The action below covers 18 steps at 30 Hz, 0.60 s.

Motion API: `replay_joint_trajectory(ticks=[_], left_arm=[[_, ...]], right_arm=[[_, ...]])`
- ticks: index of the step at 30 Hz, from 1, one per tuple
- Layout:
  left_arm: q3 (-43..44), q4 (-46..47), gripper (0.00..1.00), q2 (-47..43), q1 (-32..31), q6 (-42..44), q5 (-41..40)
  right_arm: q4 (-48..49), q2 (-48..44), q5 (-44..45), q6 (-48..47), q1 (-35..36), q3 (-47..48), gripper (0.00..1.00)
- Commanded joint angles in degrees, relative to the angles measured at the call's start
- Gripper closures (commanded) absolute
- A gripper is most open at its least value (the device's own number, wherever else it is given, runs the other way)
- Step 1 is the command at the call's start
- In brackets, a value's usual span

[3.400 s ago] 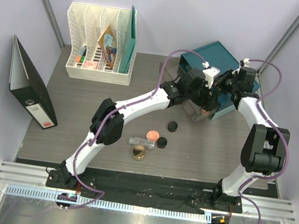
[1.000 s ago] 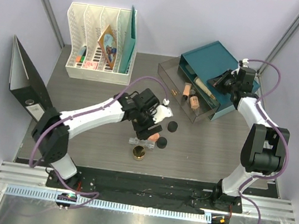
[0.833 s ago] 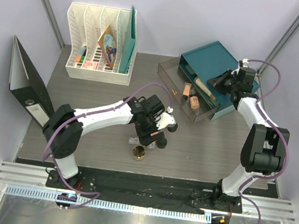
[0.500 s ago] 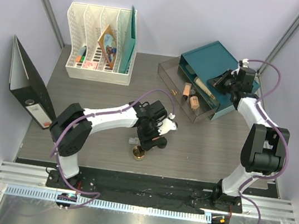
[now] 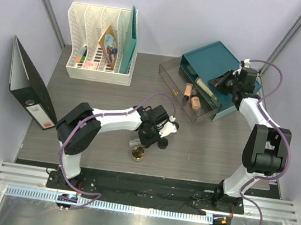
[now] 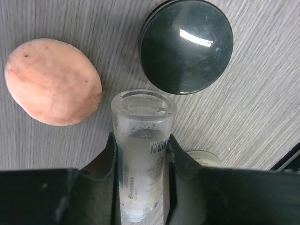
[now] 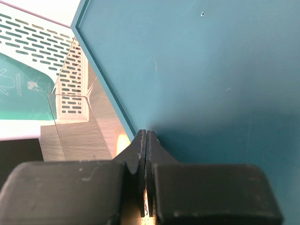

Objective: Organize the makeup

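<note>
The left gripper (image 6: 142,141) is clamped on the clear glass bottle (image 6: 142,154): one finger (image 6: 107,157) presses each side of the bottle body, and the bottle's round end points away from the wrist camera. The bottle is the reference for all positions below. The coral round compact (image 6: 52,80) lies on the table (image 5: 85,94) just beside the bottle's far end, to its left in the wrist view. The black pot (image 6: 186,45) sits just beyond that same end, to its right. The gold jar (image 5: 138,155) stands just beside the bottle on its near side in the top view. Well apart from the bottle, toward the far right, the clear drawer (image 5: 168,70) projects from the teal box (image 5: 213,54). This drawer holds two peach tubes (image 5: 188,90), and the beige gold-capped bottle (image 5: 204,87) lies in the teal compartment beside it. The right gripper (image 7: 146,140) is positioned over the teal box lid, fingers pressed together with nothing visible between them.
</note>
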Motion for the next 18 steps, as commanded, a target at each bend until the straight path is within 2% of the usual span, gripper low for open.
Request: replay_joint_trajectory(ticks=[1, 6, 11, 14, 18], left_arm=[[0.2, 0.8, 1.00, -1.4, 0.2, 2.1, -3.0], [2.1, -2.2, 1.00, -5.3, 0.1, 2.7, -4.5], [7.4, -5.4, 1.00, -10.8, 0.2, 2.8, -4.8], [12.0, -3.9, 1.00, -12.7, 0.2, 2.1, -6.3], [18.6, 3.2, 1.00, -13.5, 0.9, -0.4, -6.7]], right_arm=[[-18.6, 5.7, 3.3, -3.9, 0.4, -4.4, 0.98], [-18.6, 6.1, 3.1, -3.7, 0.5, -4.1, 0.99], [-18.7, 6.5, 3.0, -3.5, 0.5, -3.9, 0.99], [-18.6, 6.6, 2.9, -3.6, 0.5, -3.9, 0.99], [-18.5, 6.5, 2.9, -3.7, 0.5, -4.1, 0.99]])
